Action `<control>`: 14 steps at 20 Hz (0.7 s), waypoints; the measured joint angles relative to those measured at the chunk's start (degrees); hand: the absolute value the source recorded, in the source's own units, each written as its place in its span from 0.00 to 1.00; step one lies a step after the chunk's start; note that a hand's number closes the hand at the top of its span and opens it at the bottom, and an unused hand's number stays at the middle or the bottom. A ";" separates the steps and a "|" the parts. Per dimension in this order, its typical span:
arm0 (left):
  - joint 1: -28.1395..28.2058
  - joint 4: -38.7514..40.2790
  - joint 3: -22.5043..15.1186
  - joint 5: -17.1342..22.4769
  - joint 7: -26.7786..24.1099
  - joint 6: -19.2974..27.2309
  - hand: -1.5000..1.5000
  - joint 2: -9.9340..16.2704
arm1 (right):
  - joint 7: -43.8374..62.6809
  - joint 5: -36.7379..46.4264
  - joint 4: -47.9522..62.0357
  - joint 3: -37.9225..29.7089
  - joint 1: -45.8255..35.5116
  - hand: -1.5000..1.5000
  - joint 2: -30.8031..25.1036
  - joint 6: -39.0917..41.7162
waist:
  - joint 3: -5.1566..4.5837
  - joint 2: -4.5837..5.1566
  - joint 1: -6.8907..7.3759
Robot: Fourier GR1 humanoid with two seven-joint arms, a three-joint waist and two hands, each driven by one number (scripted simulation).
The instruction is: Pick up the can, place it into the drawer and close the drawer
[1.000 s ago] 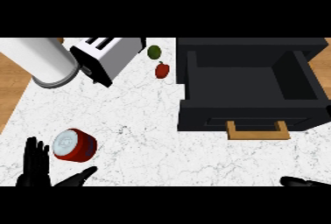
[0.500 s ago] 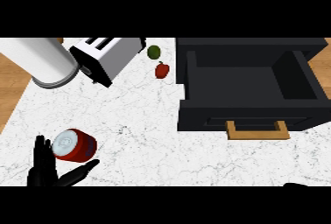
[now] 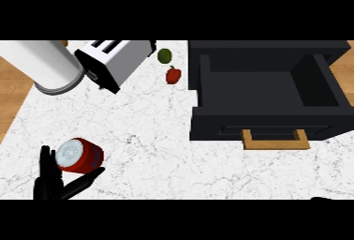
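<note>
The red can (image 3: 81,155) stands upright on the white marble counter (image 3: 152,140) at the lower left, its silver lid facing up. My left hand (image 3: 54,183) is right at it and open. Its straight fingers (image 3: 47,165) stand along the left side, and the thumb reaches under the can's near side. The black drawer (image 3: 266,89) stands pulled open at the upper right, its inside bare and its wooden handle (image 3: 274,140) facing me. Only a dark sliver of my right hand (image 3: 322,198) shows at the lower right edge.
A toaster (image 3: 114,61) and a large white cylinder (image 3: 43,65) stand at the back left. A green fruit (image 3: 165,55) and a small red pepper (image 3: 173,75) lie between the toaster and the drawer. The counter's left edge borders wood (image 3: 10,101).
My left hand has moved right and closer, so its fingers and thumb now bracket the can. My right hand has sunk almost out of view at the lower edge.
</note>
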 measured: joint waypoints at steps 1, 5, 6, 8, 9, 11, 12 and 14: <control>-0.28 0.82 0.16 0.02 -0.60 0.22 0.00 -0.06 | -0.24 0.32 -0.44 0.23 0.47 0.00 0.44 0.20 | 0.00 0.00 0.00; -4.25 8.38 1.99 1.14 -4.22 -1.21 0.00 1.26 | -0.02 -1.53 -0.43 -1.50 0.41 0.00 0.00 1.59 | 0.00 0.01 -0.08; -4.53 8.83 2.10 1.36 -4.40 -1.66 0.00 1.66 | -1.32 -1.44 0.04 -1.71 1.36 0.00 0.39 2.35 | -0.01 0.01 -0.08; -6.14 11.42 2.67 1.77 -5.62 -2.55 0.00 2.52 | -0.33 -1.44 0.57 -2.09 -0.35 0.00 -0.27 2.19 | 0.00 0.02 -0.06; -7.01 14.00 3.36 2.09 -7.52 -3.47 0.00 3.04 | 0.30 -1.92 0.65 -2.72 -0.92 0.00 -0.90 2.36 | 0.00 0.03 -0.08; -10.60 18.04 4.05 2.40 -8.51 -4.28 0.00 4.24 | 0.74 -0.23 0.35 -1.45 -1.37 0.00 -0.27 1.79 | 0.03 0.03 -0.13; -11.31 18.94 3.86 2.43 -8.83 -4.72 0.00 4.37 | 0.85 0.23 0.04 -1.13 -1.42 0.00 0.05 1.61 | 0.03 0.02 -0.12; -12.75 21.13 3.69 2.63 -9.13 -6.91 0.00 5.52 | 0.29 0.89 0.57 -1.00 -1.69 0.00 0.48 1.30 | 0.03 0.01 -0.12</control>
